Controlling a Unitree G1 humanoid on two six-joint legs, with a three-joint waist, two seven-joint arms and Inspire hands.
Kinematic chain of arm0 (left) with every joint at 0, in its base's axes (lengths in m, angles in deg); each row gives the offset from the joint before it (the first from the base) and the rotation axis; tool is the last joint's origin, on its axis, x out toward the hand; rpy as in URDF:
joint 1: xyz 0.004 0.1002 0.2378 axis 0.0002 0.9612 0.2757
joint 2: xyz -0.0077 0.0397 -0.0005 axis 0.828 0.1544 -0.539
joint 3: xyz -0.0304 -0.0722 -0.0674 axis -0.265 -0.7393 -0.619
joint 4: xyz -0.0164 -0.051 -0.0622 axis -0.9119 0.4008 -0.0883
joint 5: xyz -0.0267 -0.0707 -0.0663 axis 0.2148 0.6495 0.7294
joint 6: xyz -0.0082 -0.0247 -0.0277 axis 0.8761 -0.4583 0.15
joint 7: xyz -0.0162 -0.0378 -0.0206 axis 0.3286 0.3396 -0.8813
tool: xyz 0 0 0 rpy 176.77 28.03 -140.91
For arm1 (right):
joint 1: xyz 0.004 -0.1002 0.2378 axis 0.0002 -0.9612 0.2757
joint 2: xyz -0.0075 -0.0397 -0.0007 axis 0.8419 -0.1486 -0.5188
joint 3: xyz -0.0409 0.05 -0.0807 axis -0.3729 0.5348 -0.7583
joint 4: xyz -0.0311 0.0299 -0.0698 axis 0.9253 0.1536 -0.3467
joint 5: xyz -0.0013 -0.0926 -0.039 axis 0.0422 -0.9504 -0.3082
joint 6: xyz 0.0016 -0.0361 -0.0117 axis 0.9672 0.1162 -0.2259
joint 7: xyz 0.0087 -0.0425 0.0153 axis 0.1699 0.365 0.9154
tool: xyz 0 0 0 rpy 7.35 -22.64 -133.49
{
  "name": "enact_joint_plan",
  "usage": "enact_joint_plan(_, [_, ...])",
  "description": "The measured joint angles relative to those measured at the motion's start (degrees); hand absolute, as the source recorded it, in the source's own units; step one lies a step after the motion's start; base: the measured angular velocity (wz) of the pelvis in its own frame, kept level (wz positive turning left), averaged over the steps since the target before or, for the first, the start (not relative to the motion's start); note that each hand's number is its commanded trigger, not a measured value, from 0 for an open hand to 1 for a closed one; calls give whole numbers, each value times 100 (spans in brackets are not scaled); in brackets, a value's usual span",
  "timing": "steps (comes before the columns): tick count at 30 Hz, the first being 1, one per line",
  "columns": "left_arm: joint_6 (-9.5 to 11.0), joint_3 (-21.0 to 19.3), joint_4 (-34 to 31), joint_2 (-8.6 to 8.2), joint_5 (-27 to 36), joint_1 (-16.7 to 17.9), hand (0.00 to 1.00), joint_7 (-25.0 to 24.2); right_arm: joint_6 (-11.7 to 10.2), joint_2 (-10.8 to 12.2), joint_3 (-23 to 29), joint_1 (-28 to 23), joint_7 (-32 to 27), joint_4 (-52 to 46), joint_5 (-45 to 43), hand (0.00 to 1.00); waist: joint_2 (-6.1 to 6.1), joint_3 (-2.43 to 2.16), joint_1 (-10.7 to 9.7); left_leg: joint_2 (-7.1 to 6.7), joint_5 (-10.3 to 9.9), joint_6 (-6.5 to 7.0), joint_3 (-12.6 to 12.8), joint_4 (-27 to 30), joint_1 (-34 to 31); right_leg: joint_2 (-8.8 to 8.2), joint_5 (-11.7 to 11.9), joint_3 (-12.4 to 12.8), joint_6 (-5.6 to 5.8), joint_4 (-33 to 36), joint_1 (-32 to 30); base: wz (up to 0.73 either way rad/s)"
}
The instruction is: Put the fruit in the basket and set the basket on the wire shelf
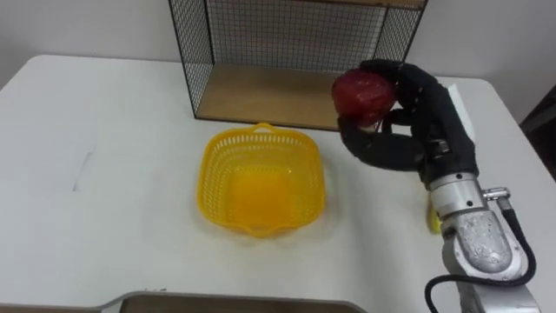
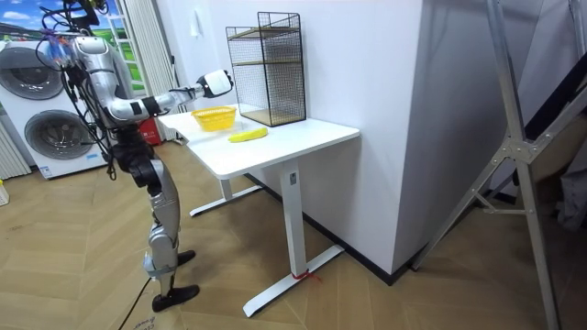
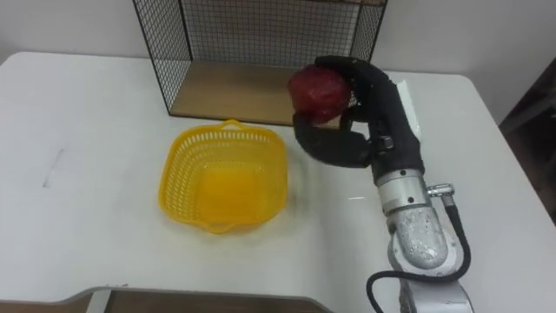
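Observation:
My right hand [image 1: 417, 117] is raised over the table with its dark fingers and thumb curled round a dark red round fruit [image 1: 362, 94]. It hangs just right of the yellow plastic basket [image 1: 211, 165], in front of the wire shelf's right corner. The basket stands upright on the white table with nothing in it. Behind it is the black wire shelf [image 1: 261, 96] with a wooden floor, its front open. A yellow banana [image 2: 248, 135] lies on the table by the basket; a bit of it [image 1: 432, 217] peeks out from behind my forearm.
The white table [image 1: 104, 217] stretches bare to the left of the basket. In the room view I stand at the table's long side, and the shelf [image 2: 271, 69] is at the far side near a white wall. Washing machines [image 2: 46, 101] stand behind me.

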Motion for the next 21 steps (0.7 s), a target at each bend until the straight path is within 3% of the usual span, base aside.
enact_joint_plan(12, [-81, 299, -10, 41, -10, -173, 0, -154, 477, -20, -611, -7, 995, -274, -448, 100, -32, 11, 129, 10, 0, 1, -5, 37, -70, 1, 4, 8, -1, 60, -83, 0])
enact_joint_plan(13, [-89, 336, -7, 40, -11, -199, 0, -154, 518, -18, -647, -7, 1011, -274, -457, 81, -32, 11, 150, 11, 0, 1, -5, 37, -69, 1, 4, 8, -1, 60, -83, 0])
enact_joint_plan(14, [-89, 349, -7, 40, -11, -212, 0, -154, 534, -16, -654, -7, 1030, -274, -461, 18, -32, 11, 165, 11, 0, 1, -5, 37, -69, 1, 4, 8, -1, 60, -83, 0])
enact_joint_plan(15, [-89, 362, -1, 40, -10, -233, 0, -152, 547, -15, -660, -7, 1060, -274, -469, 0, -33, 12, 197, 11, 0, 1, -7, 37, -68, 1, 4, 7, -1, 60, -82, 0])
enact_joint_plan(21, [-91, 420, 0, 46, 64, -252, 0, -104, 591, 8, -827, -7, 1060, -273, -499, 0, -60, 29, 215, 11, 0, 2, -8, 37, -82, 2, 4, 3, -1, 62, -69, 0])
